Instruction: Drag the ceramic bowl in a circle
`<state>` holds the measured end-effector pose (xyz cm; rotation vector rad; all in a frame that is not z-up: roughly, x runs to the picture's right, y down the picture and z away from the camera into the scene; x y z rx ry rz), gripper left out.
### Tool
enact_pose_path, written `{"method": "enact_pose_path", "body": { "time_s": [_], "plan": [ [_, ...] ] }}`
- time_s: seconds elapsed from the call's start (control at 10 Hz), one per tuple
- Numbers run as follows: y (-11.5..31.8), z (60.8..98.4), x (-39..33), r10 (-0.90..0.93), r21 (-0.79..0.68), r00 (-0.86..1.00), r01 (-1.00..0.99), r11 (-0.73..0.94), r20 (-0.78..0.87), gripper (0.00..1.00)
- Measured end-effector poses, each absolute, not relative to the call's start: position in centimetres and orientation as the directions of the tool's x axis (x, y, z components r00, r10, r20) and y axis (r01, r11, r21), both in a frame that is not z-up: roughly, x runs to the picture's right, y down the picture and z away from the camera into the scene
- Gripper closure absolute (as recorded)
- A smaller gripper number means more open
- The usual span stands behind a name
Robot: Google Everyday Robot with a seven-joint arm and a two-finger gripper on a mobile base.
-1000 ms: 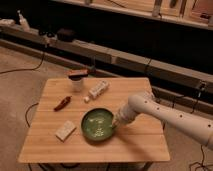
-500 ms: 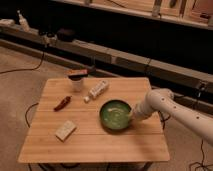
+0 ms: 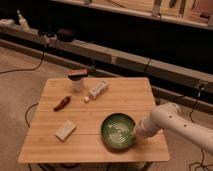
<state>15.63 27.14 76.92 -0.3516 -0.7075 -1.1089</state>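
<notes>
**On the table's near right: bowl and gripper meeting**

On a pale wooden table [image 3: 125, 97] in a dim room, with dark shelving running behind and cables trailing on the floor, the ceramic bowl [image 3: 119, 131] is sitting near the front right edge. It is showing glossy dark green with pale streaks inside. The gripper [image 3: 135, 131] is touching its right rim. No writing is readable.

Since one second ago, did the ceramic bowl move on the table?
Yes. The ceramic bowl has moved right and toward the near table edge, farther from the pale block. The gripper is at the bowl's right rim.
</notes>
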Motion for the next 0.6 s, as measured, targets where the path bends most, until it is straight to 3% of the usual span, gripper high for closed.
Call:
{"method": "enact_pose_path", "body": {
  "time_s": [0.3, 0.6],
  "plan": [
    [27.1, 76.8, 8.5, -0.709, 0.210, 0.116, 0.911, 0.355, 0.695, 0.98],
    [22.2, 81.0, 6.4, -0.741, 0.251, 0.132, 0.889, 0.382, 0.659, 0.98]
  ]
}}
